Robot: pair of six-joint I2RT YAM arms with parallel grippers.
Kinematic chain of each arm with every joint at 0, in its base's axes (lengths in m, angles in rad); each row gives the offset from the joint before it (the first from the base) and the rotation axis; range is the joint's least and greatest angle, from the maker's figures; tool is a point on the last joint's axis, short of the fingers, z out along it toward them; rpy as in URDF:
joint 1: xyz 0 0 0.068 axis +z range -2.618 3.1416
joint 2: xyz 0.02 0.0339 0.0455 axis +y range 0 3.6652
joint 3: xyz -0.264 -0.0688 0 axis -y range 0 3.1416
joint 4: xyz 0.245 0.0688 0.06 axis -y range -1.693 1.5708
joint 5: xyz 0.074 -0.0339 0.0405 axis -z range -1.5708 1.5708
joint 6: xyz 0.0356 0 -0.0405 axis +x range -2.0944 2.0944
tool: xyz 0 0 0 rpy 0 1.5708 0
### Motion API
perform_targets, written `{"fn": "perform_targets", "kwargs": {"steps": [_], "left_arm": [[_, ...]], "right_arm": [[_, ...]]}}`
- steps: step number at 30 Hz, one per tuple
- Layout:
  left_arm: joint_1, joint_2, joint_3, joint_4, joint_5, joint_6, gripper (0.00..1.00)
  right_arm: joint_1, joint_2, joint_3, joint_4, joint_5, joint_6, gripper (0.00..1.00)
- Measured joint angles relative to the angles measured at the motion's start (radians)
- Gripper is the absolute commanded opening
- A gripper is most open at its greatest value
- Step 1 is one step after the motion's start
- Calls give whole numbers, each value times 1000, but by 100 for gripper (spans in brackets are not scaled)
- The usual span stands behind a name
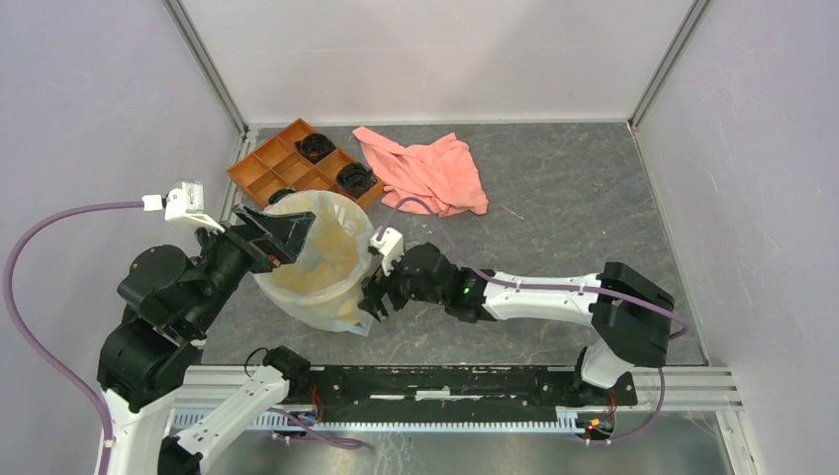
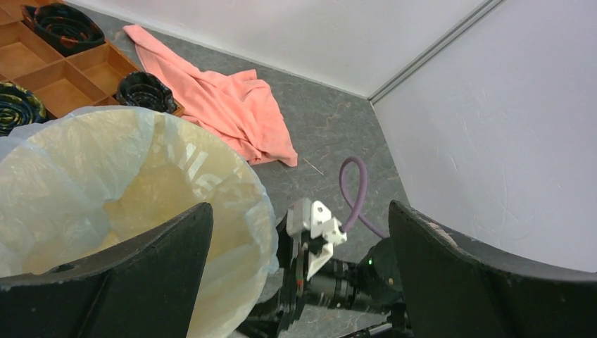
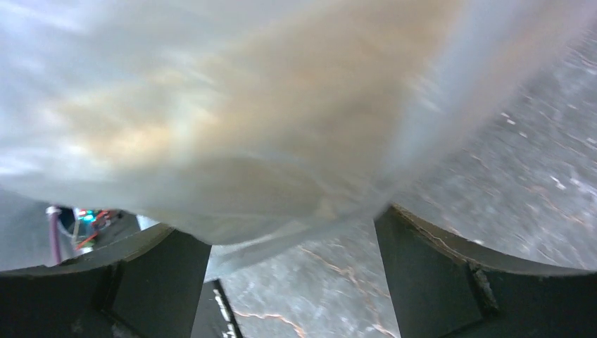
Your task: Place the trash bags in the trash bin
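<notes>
Right gripper (image 1: 379,297): near-right of the bucket, low against its side, jaws spread wide and clamping nothing; the hanging film sits just ahead of and above its fingers (image 3: 450,282).
Trash bag: thin pale blue translucent wrinkled plastic film bag (image 1: 331,223), already lining the bucket, its mouth folded out over the rim and a loose skirt draping down the outer wall.
Trash bin: round tan-yellow tapered plastic bucket (image 1: 307,297), mouth up, between the two grippers.
Left gripper (image 1: 282,237): over the bucket's left rim, jaws wide and gripping nothing, one finger (image 2: 141,274) above the lined inside.
Deciding relation: the loose skirt lies straight in front of the right jaws and runs round the wall, so the right arm is judged the nearer one to tuck or pull it.
Hard to tell: right wrist view is blurred; whether film touches its fingers cannot be told, and the bucket's floor is hidden.
Beyond the bucket: orange-brown plastic compartment tray (image 1: 272,163), then crumpled salmon-pink cloth (image 1: 425,173), both apart from it.
</notes>
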Motion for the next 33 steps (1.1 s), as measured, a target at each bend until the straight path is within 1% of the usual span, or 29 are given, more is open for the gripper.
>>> {"fn": "perform_targets", "kwargs": {"steps": [4,6,9,11,14,16,18,21,24,26,30,33], "left_arm": [[0,0,-1,1,0,0,100],[0,0,-3,2,0,0,100],[0,0,-12,2,0,1,100],[0,0,-17,2,0,1,100],[0,0,-18,2,0,8,100],[0,0,-18,2,-1,18,100],[0,0,-18,2,-1,25,100],[0,0,-16,1,-1,33,100],[0,3,-3,1,-2,45,100],[0,5,10,2,-2,53,100],[0,5,34,2,-4,64,100],[0,5,45,2,-5,71,100]], "right_arm": [[60,17,43,-3,0,0,93],[73,13,46,-3,0,0,94],[75,-6,36,-4,-19,0,98],[75,-49,7,-10,-22,-2,98],[72,-167,-53,-45,-9,-11,98],[61,-246,-61,-75,11,-27,98],[49,-271,-61,-77,22,-33,98],[-1,-293,-60,-83,55,-51,98],[-55,-259,-46,-93,96,-71,98],[-78,-207,-18,-104,145,-93,98],[-85,-66,81,-148,258,-152,98],[-76,13,128,-150,281,-164,98]]}}
